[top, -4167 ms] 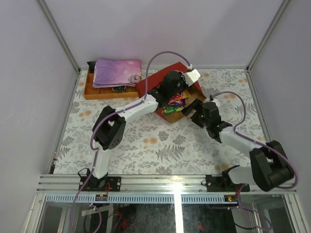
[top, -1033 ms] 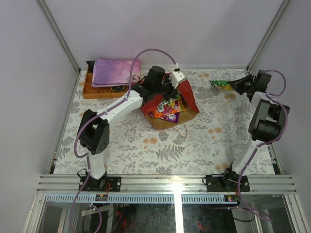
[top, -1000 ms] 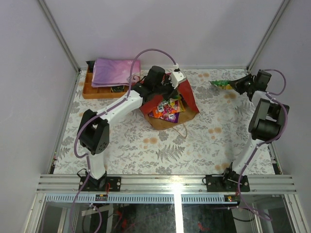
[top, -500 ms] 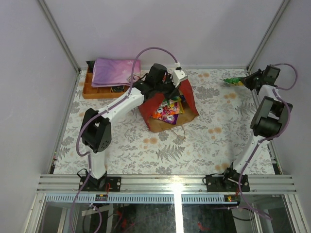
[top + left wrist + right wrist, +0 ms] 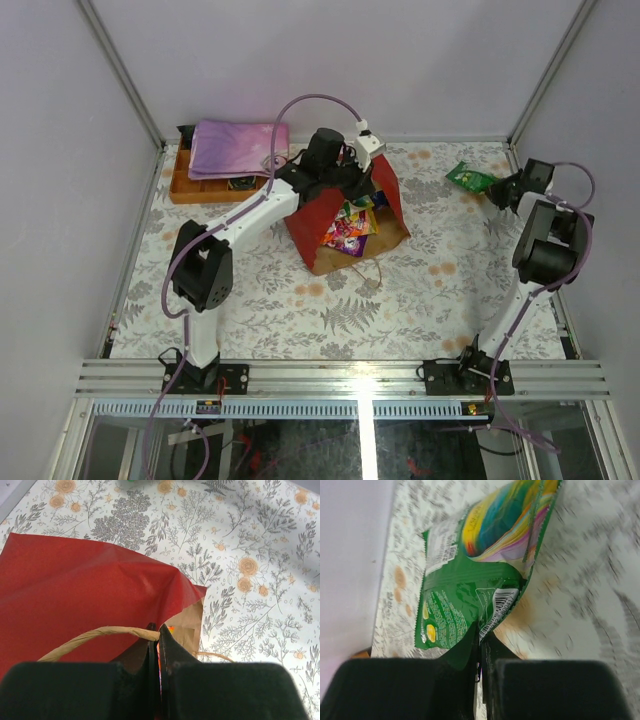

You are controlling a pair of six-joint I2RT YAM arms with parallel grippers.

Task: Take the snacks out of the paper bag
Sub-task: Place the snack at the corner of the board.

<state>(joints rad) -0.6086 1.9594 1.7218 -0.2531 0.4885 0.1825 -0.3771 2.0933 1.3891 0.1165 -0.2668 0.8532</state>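
The paper bag (image 5: pixel 312 208), red outside and brown inside, stands tilted at the back middle of the table with its mouth facing me. Several colourful snacks (image 5: pixel 348 222) show inside it. My left gripper (image 5: pixel 354 172) is shut on the bag's upper rim (image 5: pixel 165 597), right by a paper loop handle (image 5: pixel 95 635). Far to the right, my right gripper (image 5: pixel 498 188) is shut on the corner of a green snack packet (image 5: pixel 467 178). That packet (image 5: pixel 465 600) hangs out past the closed fingertips, above the flowered tabletop.
A wooden tray (image 5: pixel 186 187) holding a folded purple cloth (image 5: pixel 238 148) sits at the back left, close to the bag. Grey walls and metal frame posts (image 5: pixel 524 110) close in the table, tight beside the right arm (image 5: pixel 545 250).
My right gripper swung the green packet up toward the back right corner, then brought it back down and slightly left. The left gripper kept its hold and drew the bag's rim a little closer to me.
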